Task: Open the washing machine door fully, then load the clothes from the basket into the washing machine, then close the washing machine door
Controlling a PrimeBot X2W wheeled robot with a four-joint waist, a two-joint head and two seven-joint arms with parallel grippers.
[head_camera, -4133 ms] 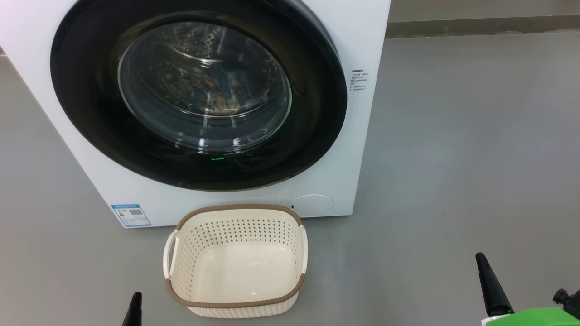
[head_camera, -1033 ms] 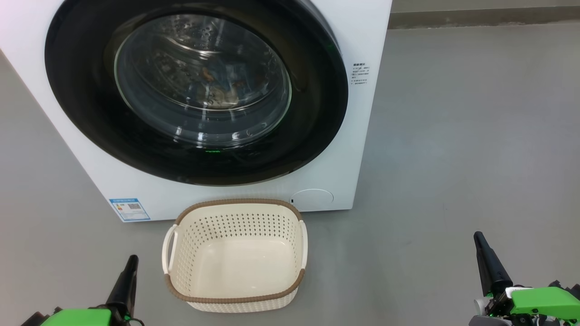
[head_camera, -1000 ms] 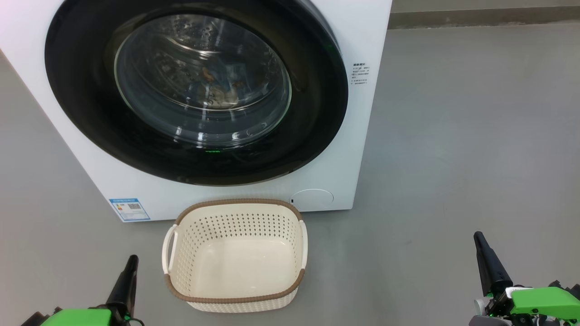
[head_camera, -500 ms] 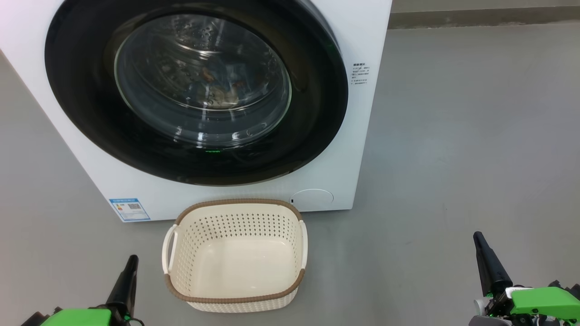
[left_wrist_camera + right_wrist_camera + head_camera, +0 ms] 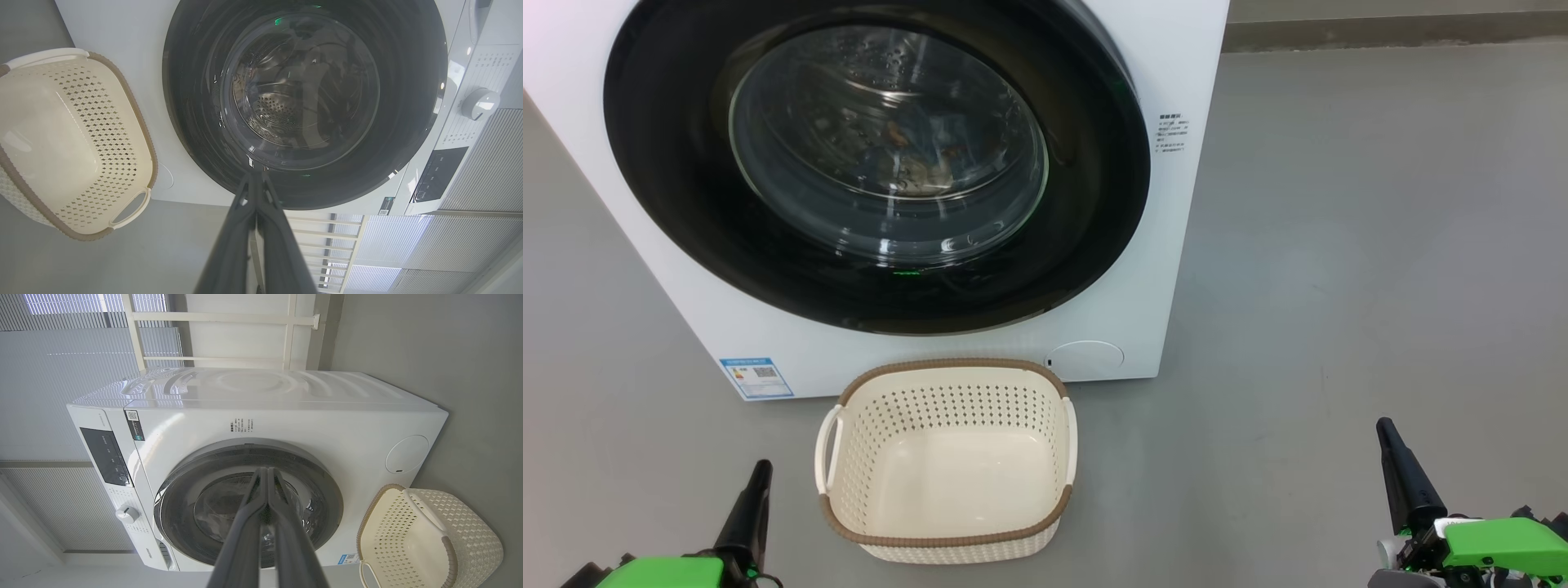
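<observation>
Washing machine (image 5: 1188, 245): we see a white box filling the upper left of the head view, standing on the grey floor (image 5: 1339, 245).
Door (image 5: 1094, 204): the glossy black ring lies flush against the machine's front, closed, with the glass bowl at its centre.
Clothes (image 5: 915, 167): behind the glass, inside the drum, we make out pale fabric with orange-brown patches (reflections blur the rest).
Basket (image 5: 947, 364): lower centre of the head view, on the floor just in front of the machine, below the door.
Blue label (image 5: 756, 376): on the machine's front, just up and left of the basket.
Left gripper (image 5: 761, 469): lower left corner, beside the basket but apart from it. In its wrist view we see the two dark fingers (image 5: 241, 228) pressed together.
Right gripper (image 5: 1387, 437): lower right corner, well apart from basket and machine, its fingers (image 5: 249, 522) together too.
</observation>
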